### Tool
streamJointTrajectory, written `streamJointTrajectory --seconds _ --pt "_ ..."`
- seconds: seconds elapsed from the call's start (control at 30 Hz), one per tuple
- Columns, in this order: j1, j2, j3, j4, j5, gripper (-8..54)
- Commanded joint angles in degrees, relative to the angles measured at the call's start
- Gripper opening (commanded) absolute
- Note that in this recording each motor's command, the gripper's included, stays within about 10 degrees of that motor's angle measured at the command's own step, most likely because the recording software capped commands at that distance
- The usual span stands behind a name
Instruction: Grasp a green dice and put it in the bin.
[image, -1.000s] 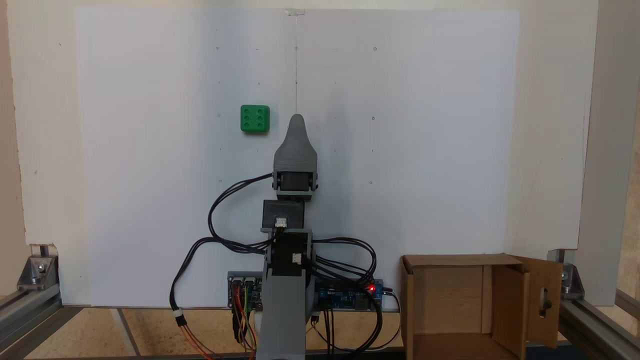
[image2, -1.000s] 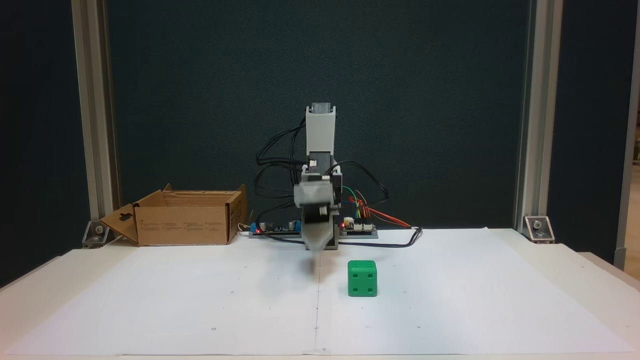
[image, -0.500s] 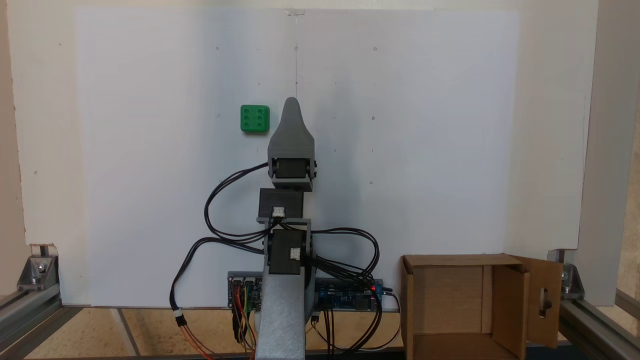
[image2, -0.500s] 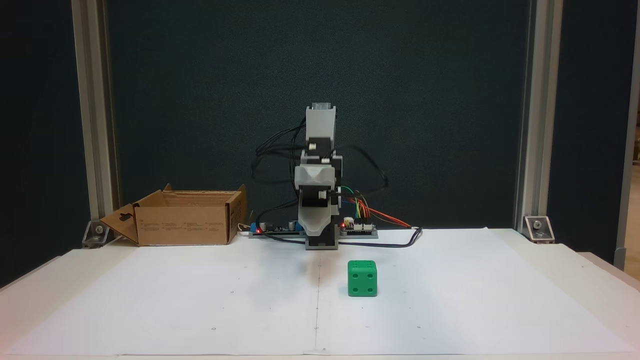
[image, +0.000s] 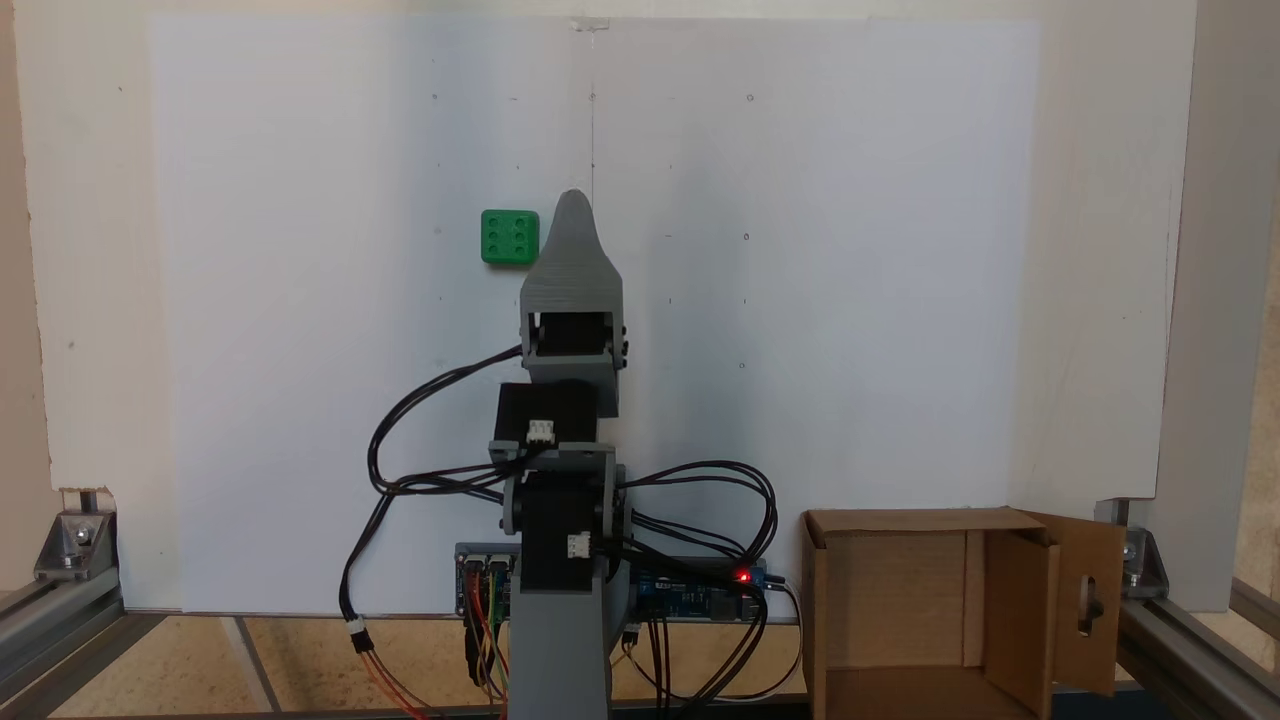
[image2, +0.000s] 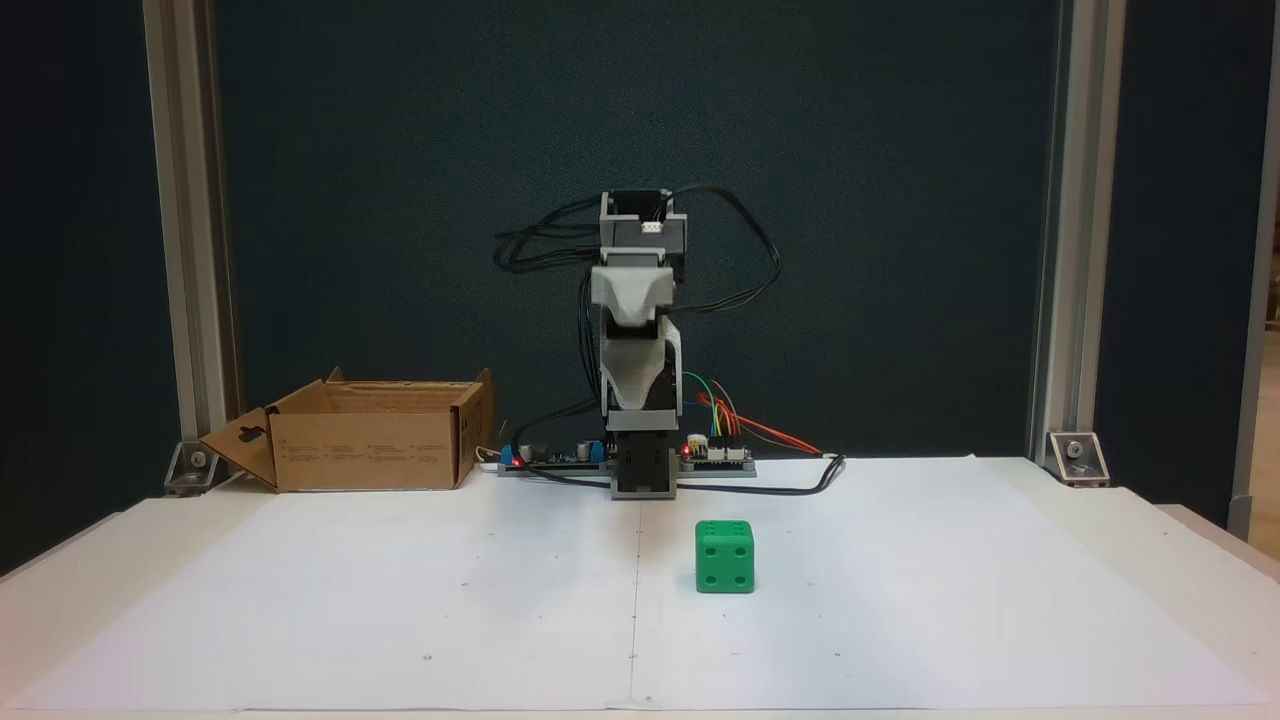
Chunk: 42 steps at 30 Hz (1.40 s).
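The arm rises from its base at the table's edge, its grey links stacked nearly in line, black cables looping off both sides. In a fixed view from above, the claw (image: 570, 200) reaches out over the white paper (image: 800, 300) and narrows to a single rounded point. In the fixed view facing the arm, the claw (image2: 628, 400) hangs high in the air, its tip pointing down and toward the camera, well clear of the paper (image2: 900, 620). Only one grey shell shows from above, but the facing view shows both jaws, one above the other and partly open. Nothing is seen between them.

The green dice (image: 510, 237) sits on the paper just beside the claw's tip, to its left as seen from above, with six pips on top. In the facing view the green dice (image2: 725, 556) lies below the claw and a little to its right, resting flat and apart from it.

The bin (image: 900, 600) stands open well behind the claw, beside the arm's base, at lower right from above. In the facing view the bin (image2: 370, 450) is far to the claw's left, its slotted flap folded outward.
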Motion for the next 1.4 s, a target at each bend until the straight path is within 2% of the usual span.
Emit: streamJointTrajectory --seconds 0.0,0.1,0.33,0.57,1.0,1.37 --pt "-1.1 0.7 -4.0 3.8 1.2 42.1" --pt "-2.3 -0.6 -6.2 9.5 1.2 42.5" --pt "-2.2 -15.0 -23.4 30.9 1.4 44.4" --pt "-1.4 -22.9 -36.5 46.3 3.8 44.3" --pt "-2.7 -24.3 -40.0 49.1 10.9 43.9" --pt "-14.5 -32.5 -41.1 44.1 20.3 43.9"
